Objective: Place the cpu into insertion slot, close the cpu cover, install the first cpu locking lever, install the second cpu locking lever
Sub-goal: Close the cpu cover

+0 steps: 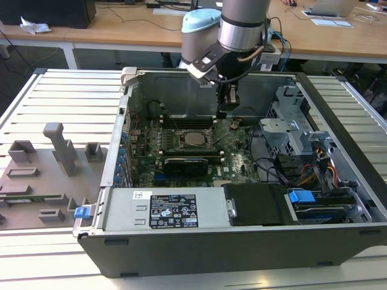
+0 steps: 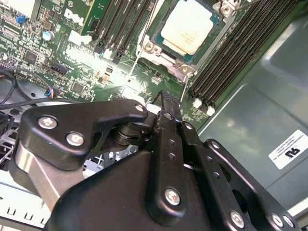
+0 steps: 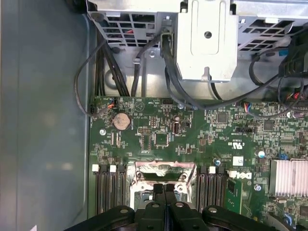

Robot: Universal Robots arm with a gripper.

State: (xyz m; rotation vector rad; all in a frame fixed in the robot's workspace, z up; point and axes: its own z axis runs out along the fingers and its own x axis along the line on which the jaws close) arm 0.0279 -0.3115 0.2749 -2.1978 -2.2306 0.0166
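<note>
the cpu (image 2: pixel 187 26), a square silver-grey chip, lies flat; the arm's pincer (image 3: pixel 164 187), pressed together, points down just beside the cpu.

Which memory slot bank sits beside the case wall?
The bank bordering the grey case wall; the other bank has a finned heatsink beyond it.

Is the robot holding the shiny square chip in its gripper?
No, in the second wrist view the chip lies flat on the green board, apart from the gripper.
</note>
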